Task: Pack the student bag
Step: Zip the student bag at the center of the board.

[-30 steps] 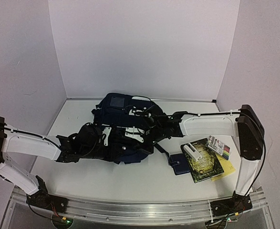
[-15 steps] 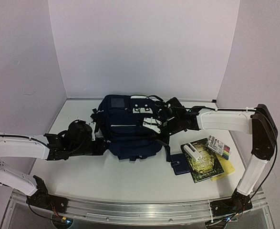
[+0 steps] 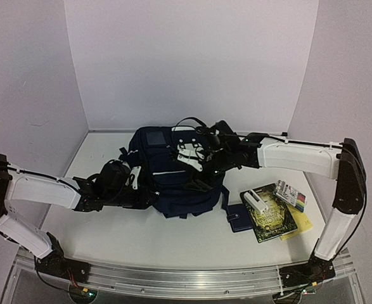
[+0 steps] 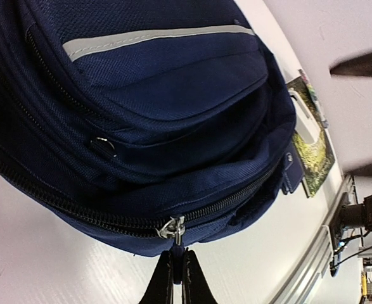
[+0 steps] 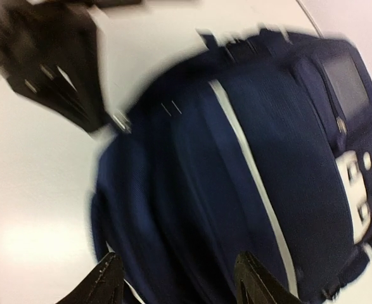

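Note:
The student bag (image 3: 173,180), navy with thin white stripes, lies in the middle of the table. In the left wrist view its main zipper (image 4: 236,196) runs along the lower edge, and my left gripper (image 4: 178,258) is shut on the dark pull tab hanging from the metal slider (image 4: 175,228). From the top view, the left gripper (image 3: 149,196) sits at the bag's near left edge. My right gripper (image 3: 197,166) hovers over the right front part of the bag. In the blurred right wrist view, the right gripper (image 5: 178,263) stands open above the navy fabric (image 5: 236,158), holding nothing.
To the right of the bag lie a small navy wallet (image 3: 238,217), a dark book (image 3: 271,214) with a white object (image 3: 255,201) on it, a pack of markers (image 3: 291,194) and yellow paper (image 3: 300,225). White walls close off the back and sides.
The right gripper has opened and let go of the bag, rising over its right front part. The left gripper stays shut on the zipper pull and has shifted right, back toward the bag.

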`<state>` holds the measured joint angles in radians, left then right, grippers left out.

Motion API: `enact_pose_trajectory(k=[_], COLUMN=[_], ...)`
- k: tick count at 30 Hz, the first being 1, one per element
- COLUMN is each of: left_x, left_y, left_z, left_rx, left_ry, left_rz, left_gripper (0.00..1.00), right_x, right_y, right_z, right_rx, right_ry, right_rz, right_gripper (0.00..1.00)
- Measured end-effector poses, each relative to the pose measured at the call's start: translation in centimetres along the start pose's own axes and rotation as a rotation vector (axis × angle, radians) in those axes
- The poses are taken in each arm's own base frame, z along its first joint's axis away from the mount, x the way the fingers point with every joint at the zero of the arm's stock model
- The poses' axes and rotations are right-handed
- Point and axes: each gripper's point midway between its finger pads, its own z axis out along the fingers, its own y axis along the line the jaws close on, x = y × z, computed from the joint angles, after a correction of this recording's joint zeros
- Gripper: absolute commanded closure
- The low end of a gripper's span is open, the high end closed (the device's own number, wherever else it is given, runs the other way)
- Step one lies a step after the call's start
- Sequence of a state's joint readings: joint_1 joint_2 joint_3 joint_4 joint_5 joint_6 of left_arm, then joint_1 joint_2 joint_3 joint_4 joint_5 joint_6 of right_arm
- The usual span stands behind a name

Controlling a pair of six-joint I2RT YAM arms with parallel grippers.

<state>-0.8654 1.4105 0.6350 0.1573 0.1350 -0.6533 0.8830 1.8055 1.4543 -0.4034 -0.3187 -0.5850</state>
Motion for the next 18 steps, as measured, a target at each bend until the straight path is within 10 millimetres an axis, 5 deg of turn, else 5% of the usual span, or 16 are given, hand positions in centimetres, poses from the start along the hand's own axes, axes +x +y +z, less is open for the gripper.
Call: enact_pose_trajectory(k=[4, 8, 10, 14, 18], left_x=[0.0, -0.1, -0.3, -0.2, -0.3], left_y=[-0.6, -1.2, -1.4, -1.5, -1.1], left_z=[0.0, -0.1, -0.3, -0.8, -1.1], left_rx=[0.033, 0.059, 0.068, 0.072, 0.052], left_ry=[0.006, 0.004, 0.001, -0.006, -0.016], left_rz=[0.002, 0.001, -0.002, -0.015, -0.024], left_gripper=[1.00, 1.00, 1.00, 1.00, 1.00], right_x=[-2.9, -1.9, -0.6, 0.5, 0.4], right_y=[3.0, 4.0, 4.3, 4.2, 3.6], right_z=[1.3, 3.8, 5.2, 6.5, 6.6], right_rx=[-0.060, -0.092, -0.101, -0.091, -0.057], right_ry=[-0.047, -0.010, 0.027, 0.058, 0.053], right_rz=[-0.029, -0.022, -0.017, -0.019, -0.022], right_gripper=[0.43, 0.45, 0.55, 0.94, 1.00])
